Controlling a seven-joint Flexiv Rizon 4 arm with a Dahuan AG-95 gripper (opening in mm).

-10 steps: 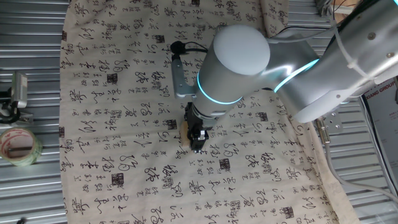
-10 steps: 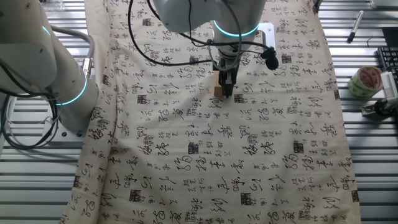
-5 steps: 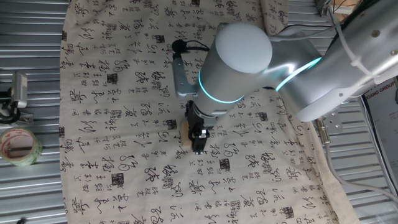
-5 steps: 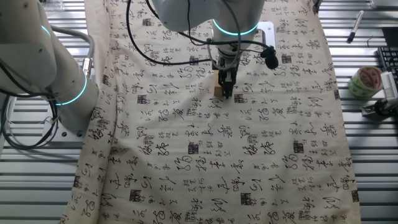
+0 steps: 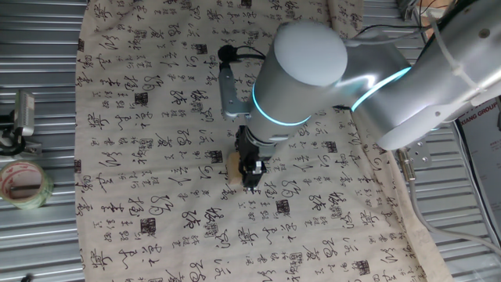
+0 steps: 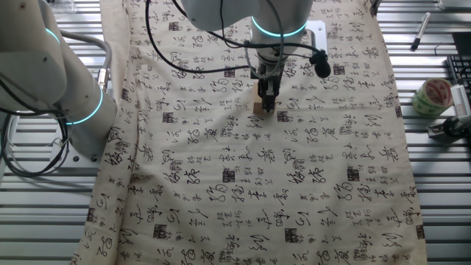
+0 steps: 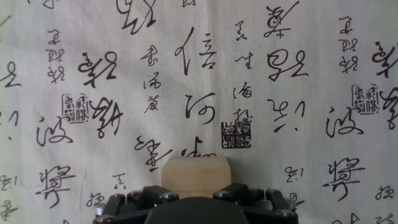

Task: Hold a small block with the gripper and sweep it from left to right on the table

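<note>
A thick silver-grey robot arm (image 5: 313,78) with glowing cyan rings reaches down over a worktop (image 5: 47,94) of ribbed grey metal. A beige cloth (image 5: 156,117) printed with black calligraphy characters covers the middle of the worktop. The narrow black tool (image 5: 251,182) points down at the cloth near its centre. A small block (image 5: 236,164), pale tan and cube-shaped, sits pressed on the cloth with the tool clenched on it. In the other fixed view the tool (image 6: 268,108) stands upright, with the small block (image 6: 257,107) showing at its side. In the hand view the small block (image 7: 195,177) fills the lower centre, just above the tool's black body. A roll of tape (image 5: 23,184) lies on bare metal, well apart from the cloth's edge.
</note>
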